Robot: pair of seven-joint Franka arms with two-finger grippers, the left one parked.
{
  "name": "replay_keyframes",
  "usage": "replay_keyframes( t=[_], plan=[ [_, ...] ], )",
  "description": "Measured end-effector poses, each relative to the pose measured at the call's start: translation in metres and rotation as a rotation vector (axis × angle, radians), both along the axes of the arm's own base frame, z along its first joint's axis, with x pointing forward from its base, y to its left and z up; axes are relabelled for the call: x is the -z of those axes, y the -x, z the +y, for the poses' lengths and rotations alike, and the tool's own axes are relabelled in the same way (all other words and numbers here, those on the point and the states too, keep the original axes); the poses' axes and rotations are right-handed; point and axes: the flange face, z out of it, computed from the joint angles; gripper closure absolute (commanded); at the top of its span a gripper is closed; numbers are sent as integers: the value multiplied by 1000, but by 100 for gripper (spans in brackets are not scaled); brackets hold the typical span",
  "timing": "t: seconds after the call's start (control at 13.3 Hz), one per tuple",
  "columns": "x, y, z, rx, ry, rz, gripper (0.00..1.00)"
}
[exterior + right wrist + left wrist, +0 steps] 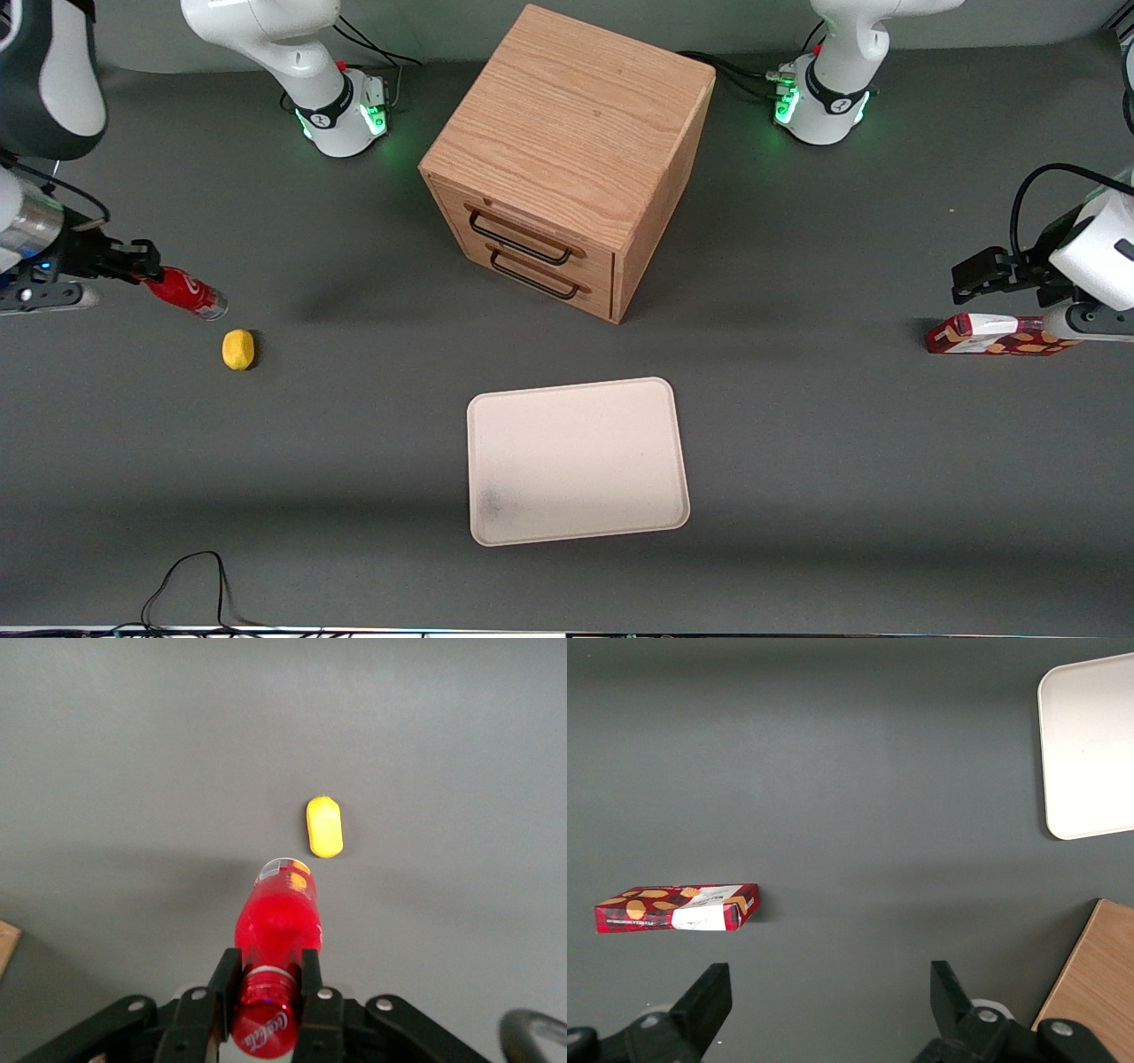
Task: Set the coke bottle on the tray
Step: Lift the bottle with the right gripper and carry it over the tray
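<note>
My right gripper is at the working arm's end of the table, shut on the neck of the small red coke bottle. The bottle sticks out from the fingers, tilted, its silvery base pointing toward the lemon. In the right wrist view the gripper clamps the bottle just below its red cap, and the bottle hangs above the grey table. The cream-white tray lies flat near the front camera, at the middle of the table, far from the gripper. It holds nothing. Its corner also shows in the left wrist view.
A yellow lemon lies on the table just nearer the camera than the bottle, also seen in the right wrist view. A wooden drawer box stands at mid-table. A flat red snack box lies toward the parked arm's end.
</note>
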Motion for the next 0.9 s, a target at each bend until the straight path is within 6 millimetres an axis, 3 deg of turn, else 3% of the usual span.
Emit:
replay_keyframes(
  t=[0.23, 0.38, 0.6, 0.9],
  plan=[
    [-40, -48, 18, 15, -11, 42, 100],
    [-46, -74, 27, 27, 10, 61, 100],
    [-27, -112, 56, 75, 27, 54, 100],
    [24, -153, 133, 149, 16, 54, 100]
  ],
)
